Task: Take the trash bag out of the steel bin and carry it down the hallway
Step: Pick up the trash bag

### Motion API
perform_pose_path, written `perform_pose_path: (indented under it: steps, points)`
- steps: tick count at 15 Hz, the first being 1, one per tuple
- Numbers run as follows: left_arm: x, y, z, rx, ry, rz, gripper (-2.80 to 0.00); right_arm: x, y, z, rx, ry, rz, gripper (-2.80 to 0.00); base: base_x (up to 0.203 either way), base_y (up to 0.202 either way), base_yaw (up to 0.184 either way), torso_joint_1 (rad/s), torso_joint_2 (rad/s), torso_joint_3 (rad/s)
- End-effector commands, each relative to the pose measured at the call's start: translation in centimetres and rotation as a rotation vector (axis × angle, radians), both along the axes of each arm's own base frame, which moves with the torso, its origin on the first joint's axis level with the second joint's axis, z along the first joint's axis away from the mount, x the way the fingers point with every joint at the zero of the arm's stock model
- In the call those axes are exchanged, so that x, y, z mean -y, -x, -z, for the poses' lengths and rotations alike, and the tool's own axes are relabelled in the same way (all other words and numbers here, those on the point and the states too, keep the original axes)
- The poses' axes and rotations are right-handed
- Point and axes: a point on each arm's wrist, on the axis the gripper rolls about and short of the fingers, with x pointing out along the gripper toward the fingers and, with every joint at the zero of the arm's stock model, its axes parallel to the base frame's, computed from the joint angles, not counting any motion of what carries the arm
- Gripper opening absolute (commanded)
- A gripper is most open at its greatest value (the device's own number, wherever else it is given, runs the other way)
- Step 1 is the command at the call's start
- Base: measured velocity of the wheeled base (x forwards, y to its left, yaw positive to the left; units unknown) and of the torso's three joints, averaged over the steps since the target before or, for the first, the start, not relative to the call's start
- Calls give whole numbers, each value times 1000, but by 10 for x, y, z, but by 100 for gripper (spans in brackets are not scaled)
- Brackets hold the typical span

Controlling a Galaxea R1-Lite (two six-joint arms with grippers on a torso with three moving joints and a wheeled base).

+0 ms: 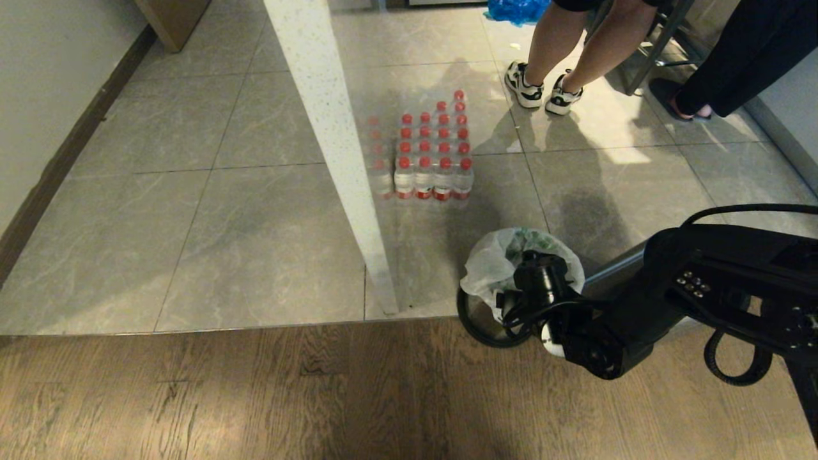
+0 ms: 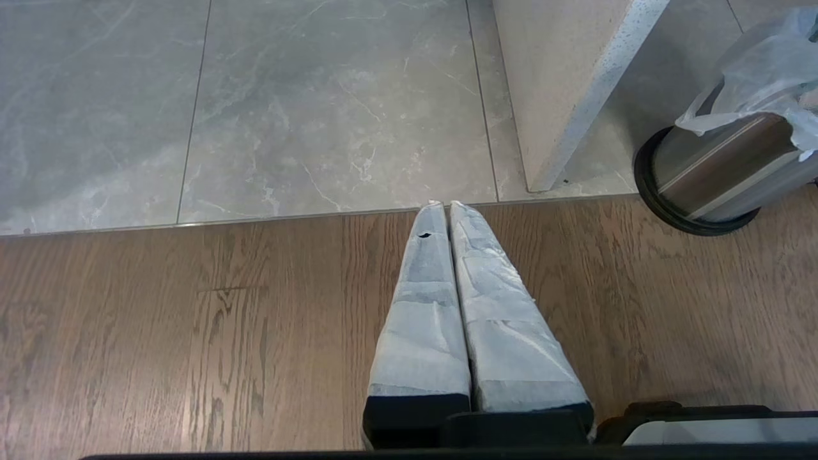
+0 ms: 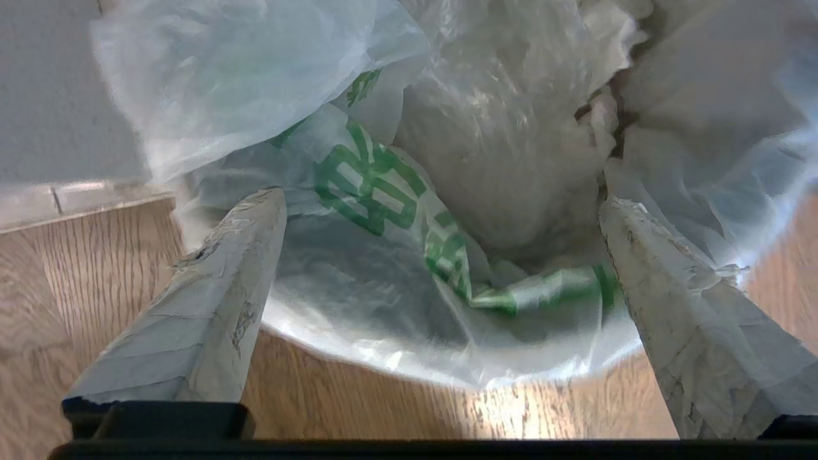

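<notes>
The steel bin stands on the wood floor at the edge of the tiles, beside a white wall end. Only its black base ring and part of its steel body show in the head view. The trash bag, thin white plastic with green printing, lines the bin and drapes over its rim. My right gripper hangs open just over the bag's mouth, one finger on each side, nothing between them. My left gripper is parked low over the wood floor, shut and empty. The hallway's grey tiles stretch ahead to the left.
A white wall end stands left of the bin. A pack of red-capped water bottles sits behind it. One person's legs and another's dark trousers are at the far right, near a blue bag.
</notes>
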Motion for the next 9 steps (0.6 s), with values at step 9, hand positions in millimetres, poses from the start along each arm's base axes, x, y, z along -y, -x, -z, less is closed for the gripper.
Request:
perform_pose_path:
  steps: [9]
  points:
    - [0, 0, 0, 0, 1, 0, -280, 18, -27, 43, -49, 18, 58, 0, 0, 0, 0, 0, 0, 0]
